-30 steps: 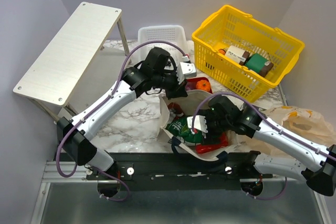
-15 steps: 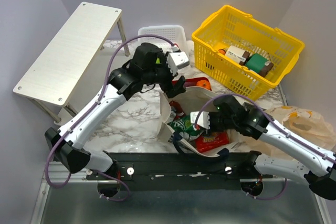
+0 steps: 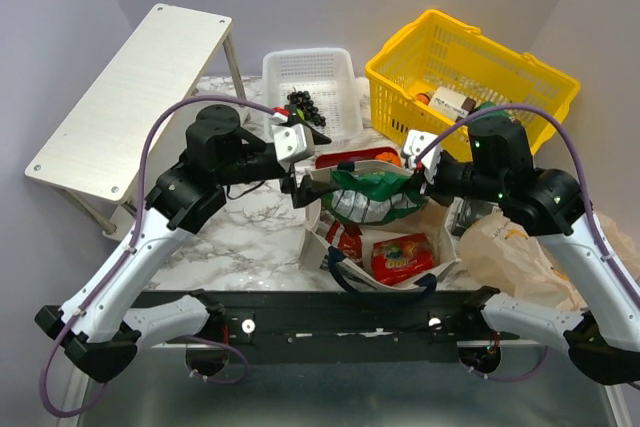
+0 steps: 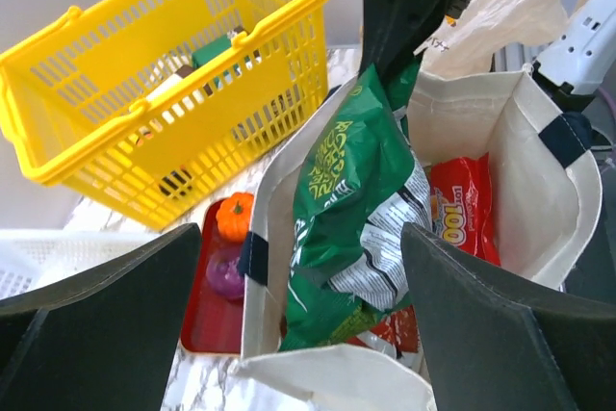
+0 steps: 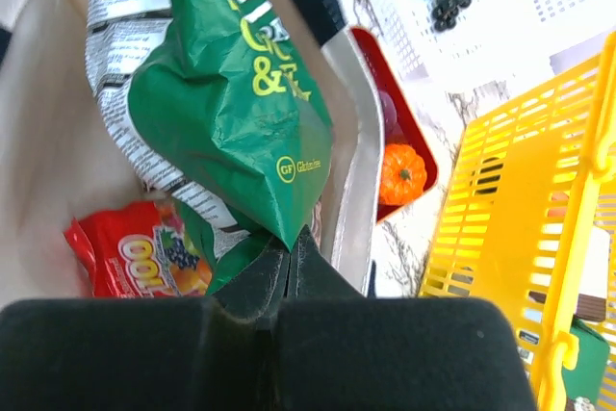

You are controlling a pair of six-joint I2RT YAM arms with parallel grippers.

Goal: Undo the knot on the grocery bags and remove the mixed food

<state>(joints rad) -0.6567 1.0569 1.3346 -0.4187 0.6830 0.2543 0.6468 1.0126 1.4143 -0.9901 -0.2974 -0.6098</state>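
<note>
Crinkled, glossy green snack bag (image 5: 221,93), marked "GF", above the beige canvas tote (image 4: 525,132), its right corner pinched by the right gripper (image 5: 291,243). Left gripper (image 3: 298,185), fingers spread wide, left of the tote; red foil packet (image 4: 460,214) inside.

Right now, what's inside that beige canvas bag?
A green snack bag, pinched by the right gripper, sticks up out of the canvas tote. Red snack packets lie lower down. Anything beneath them is covered.

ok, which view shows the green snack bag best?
Left wrist: the crinkled green plastic snack bag shows nearly full length over the beige canvas tote. Right wrist shows its pinched corner close, far end cropped; top external shows it small, crumpled.
</note>
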